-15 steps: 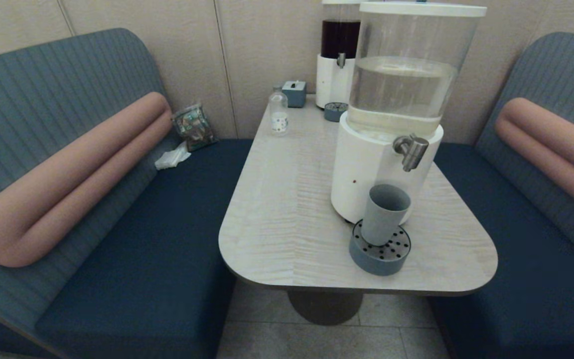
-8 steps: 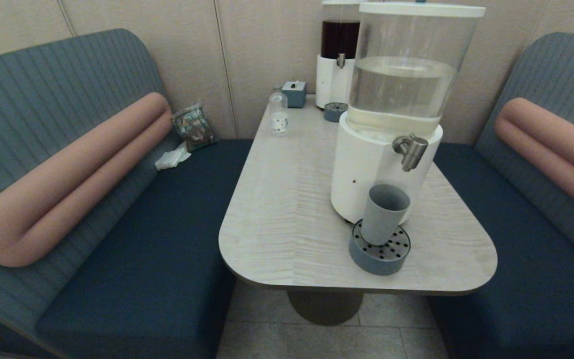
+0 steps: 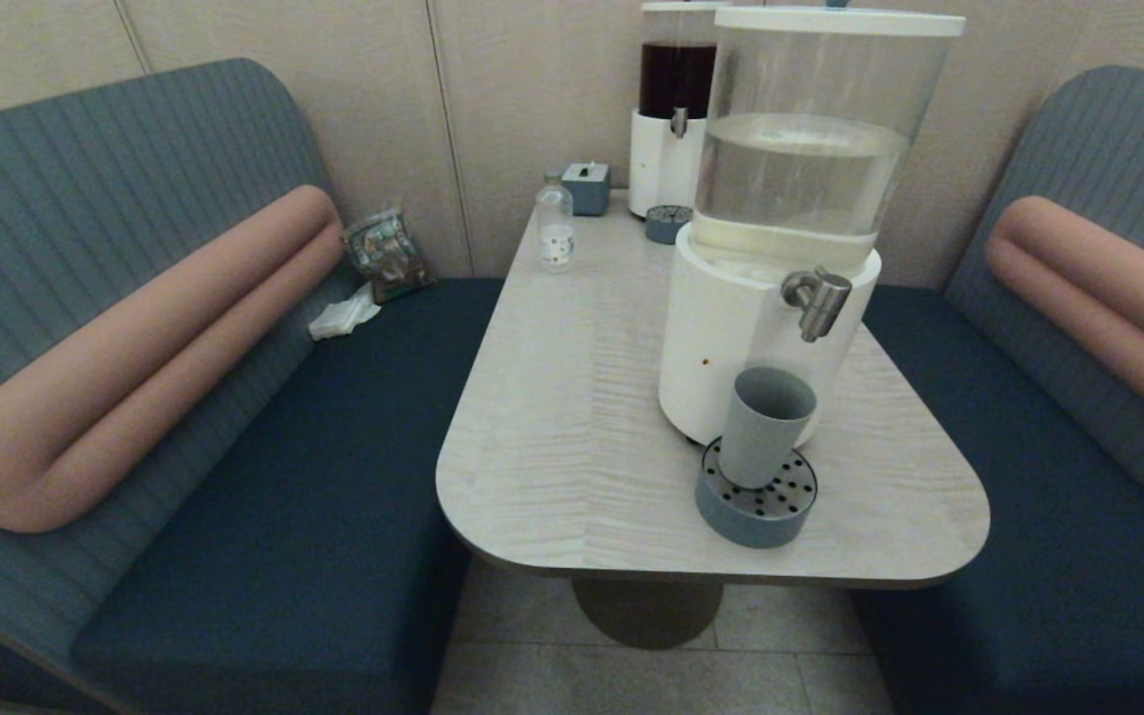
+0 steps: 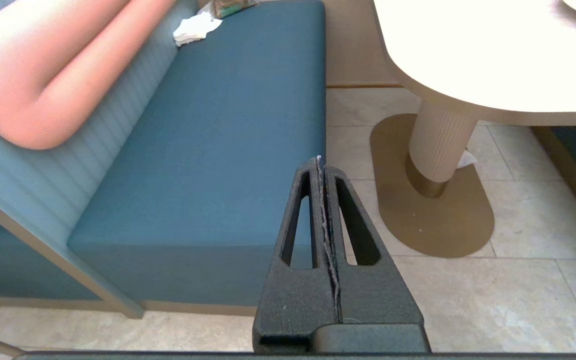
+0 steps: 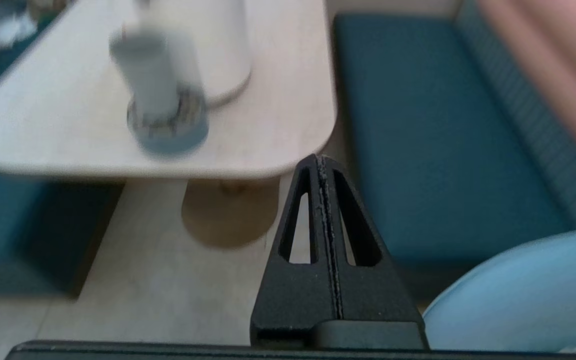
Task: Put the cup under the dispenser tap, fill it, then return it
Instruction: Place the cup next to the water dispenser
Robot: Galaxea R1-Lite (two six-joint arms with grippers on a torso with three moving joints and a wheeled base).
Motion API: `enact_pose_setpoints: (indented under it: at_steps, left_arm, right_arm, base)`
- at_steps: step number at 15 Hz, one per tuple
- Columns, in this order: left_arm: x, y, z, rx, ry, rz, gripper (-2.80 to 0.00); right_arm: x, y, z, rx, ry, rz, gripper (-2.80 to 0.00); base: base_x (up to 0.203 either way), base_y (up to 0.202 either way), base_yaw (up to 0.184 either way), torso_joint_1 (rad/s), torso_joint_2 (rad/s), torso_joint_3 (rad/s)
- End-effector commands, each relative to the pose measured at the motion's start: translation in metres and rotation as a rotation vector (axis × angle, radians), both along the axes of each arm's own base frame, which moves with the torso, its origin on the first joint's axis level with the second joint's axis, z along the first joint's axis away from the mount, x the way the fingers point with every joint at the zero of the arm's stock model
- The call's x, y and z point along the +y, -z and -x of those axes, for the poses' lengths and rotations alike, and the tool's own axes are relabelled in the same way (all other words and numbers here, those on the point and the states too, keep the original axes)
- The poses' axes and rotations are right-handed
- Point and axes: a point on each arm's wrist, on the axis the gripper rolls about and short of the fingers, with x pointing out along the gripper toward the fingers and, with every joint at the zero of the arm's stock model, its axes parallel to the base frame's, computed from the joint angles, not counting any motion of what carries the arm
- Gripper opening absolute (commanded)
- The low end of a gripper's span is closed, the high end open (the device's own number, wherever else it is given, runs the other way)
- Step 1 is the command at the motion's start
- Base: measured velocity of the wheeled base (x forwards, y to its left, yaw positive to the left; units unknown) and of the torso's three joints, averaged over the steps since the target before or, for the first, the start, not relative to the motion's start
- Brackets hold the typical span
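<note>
While my right jaws (image 5: 322, 165) hang pressed together below the worktop's (image 3: 572, 417) near edge, the cup (image 3: 766, 425) stands on the drip tray (image 3: 757, 501), under the dispenser tap (image 3: 816, 300); next I must open and grasp it

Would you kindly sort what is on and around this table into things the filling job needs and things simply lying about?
Belongs to the job:
- cup, standing on the drip tray
- dispenser tap on the clear-liquid dispenser

Just lying about:
- dark-liquid dispenser
- small bottle
- tissue box
- snack bag
- crumpled tissue
</note>
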Motion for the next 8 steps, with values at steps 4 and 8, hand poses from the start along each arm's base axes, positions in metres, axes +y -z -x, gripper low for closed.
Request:
enact_pose_setpoints:
  at_steps: [4,8]
  left_arm:
    - [0.000,0.000,0.000,0.003,0.000,0.000,-2.80]
    - [0.000,0.000,0.000,0.003,-0.001,0.000,-2.80]
  right_arm:
    - [0.002,0.074,-0.004,0.078,-0.033,-0.002,-2.80]
    - [0.003,0.114,-0.026,0.035,-0.079,0.001,-2.80]
  base:
    - [0.000,0.000,0.000,0.000,0.00,0.000]
    - [0.000,0.000,0.000,0.000,0.00,0.000]
